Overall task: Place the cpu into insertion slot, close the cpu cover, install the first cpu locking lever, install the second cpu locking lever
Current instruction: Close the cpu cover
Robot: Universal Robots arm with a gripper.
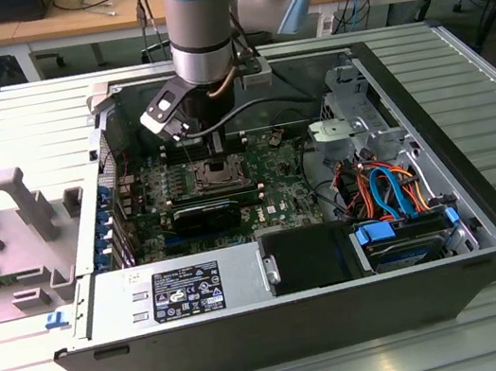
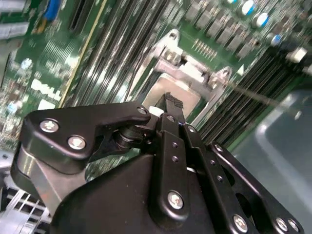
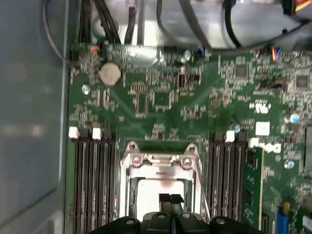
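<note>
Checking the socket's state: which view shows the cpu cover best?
The first wrist view: the cover faces the camera squarely, frame and window clear beyond the gripper. The second wrist view shows it tilted, partly behind the gripper. The exterior view shows it small, beneath the gripper.

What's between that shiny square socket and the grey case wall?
In the first wrist view, long black memory slots fill the stretch between the insertion slot and the case wall.
</note>
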